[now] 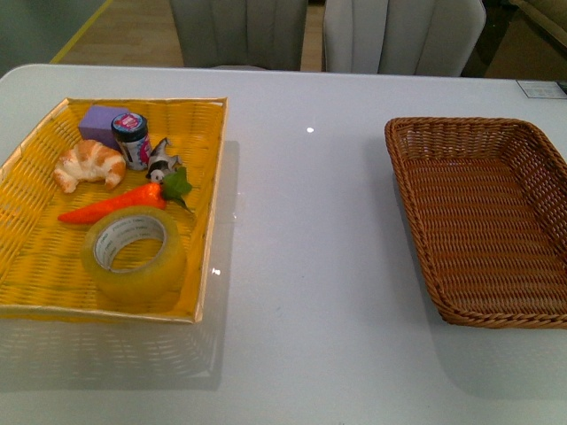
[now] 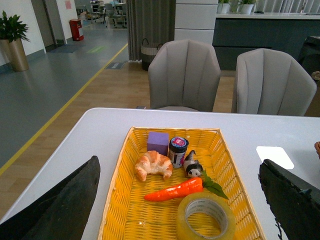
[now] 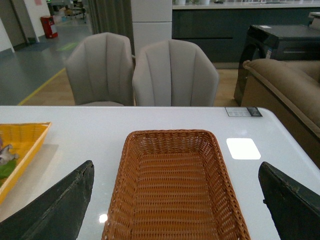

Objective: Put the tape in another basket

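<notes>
The tape, a wide yellowish translucent roll with a white printed core, lies flat in the near part of the yellow woven tray on the left. It also shows in the left wrist view. The brown wicker basket stands empty on the right and shows in the right wrist view. My left gripper is open, raised above the tray's near end with the tape between its fingers' line. My right gripper is open above the basket's near end. Neither arm shows in the front view.
The yellow tray also holds a croissant, a purple block, a small dark jar, a black-and-white cow figure and an orange toy carrot touching the tape. Two grey chairs stand beyond the white table.
</notes>
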Controlling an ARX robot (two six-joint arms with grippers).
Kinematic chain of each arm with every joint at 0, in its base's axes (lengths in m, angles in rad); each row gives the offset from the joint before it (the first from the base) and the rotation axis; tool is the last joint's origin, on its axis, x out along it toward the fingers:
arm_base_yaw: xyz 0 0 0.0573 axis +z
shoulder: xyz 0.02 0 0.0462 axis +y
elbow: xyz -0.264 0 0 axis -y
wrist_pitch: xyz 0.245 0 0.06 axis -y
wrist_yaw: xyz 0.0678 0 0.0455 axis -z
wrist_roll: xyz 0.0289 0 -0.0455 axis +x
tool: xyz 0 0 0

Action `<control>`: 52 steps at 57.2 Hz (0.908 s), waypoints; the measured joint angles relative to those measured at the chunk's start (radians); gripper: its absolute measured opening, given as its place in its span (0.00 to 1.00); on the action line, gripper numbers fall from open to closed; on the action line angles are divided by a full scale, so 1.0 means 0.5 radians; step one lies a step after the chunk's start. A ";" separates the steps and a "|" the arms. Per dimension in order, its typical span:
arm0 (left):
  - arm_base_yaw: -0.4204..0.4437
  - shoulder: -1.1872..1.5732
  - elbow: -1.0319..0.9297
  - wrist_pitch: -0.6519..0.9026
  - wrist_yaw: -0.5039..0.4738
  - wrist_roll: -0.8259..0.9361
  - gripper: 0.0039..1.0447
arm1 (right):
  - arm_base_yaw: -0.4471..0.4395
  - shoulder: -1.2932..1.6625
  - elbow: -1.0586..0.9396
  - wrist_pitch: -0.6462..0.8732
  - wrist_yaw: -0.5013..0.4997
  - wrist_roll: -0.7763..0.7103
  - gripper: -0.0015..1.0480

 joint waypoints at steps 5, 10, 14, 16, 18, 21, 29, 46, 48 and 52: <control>0.000 0.000 0.000 0.000 0.000 -0.001 0.92 | 0.000 0.000 0.001 0.000 0.000 0.000 0.91; 0.000 0.000 0.000 0.000 0.000 0.000 0.92 | 0.000 0.000 0.001 0.000 0.000 0.000 0.91; 0.000 0.000 0.000 0.000 0.000 -0.001 0.92 | 0.000 0.000 0.001 0.000 0.000 0.000 0.91; 0.000 0.000 0.000 0.000 0.000 0.000 0.92 | 0.000 0.000 0.001 0.000 0.000 0.000 0.91; 0.000 0.000 0.000 0.000 0.000 0.000 0.92 | 0.000 0.000 0.001 0.000 0.000 0.000 0.91; 0.000 0.000 0.000 0.000 0.000 0.000 0.92 | 0.000 0.000 0.001 0.000 0.000 0.000 0.91; 0.000 0.000 0.000 0.000 0.000 0.000 0.92 | 0.000 0.000 0.001 0.000 0.000 0.000 0.91; 0.018 0.027 0.013 -0.044 0.063 -0.016 0.92 | 0.000 0.000 0.001 0.000 0.000 0.000 0.91; 0.081 0.134 0.103 -0.272 0.273 -0.047 0.92 | 0.000 0.000 0.001 -0.001 0.002 0.000 0.91; 0.099 0.492 0.244 -0.406 0.533 -0.085 0.92 | 0.000 -0.001 0.001 -0.001 -0.002 0.000 0.91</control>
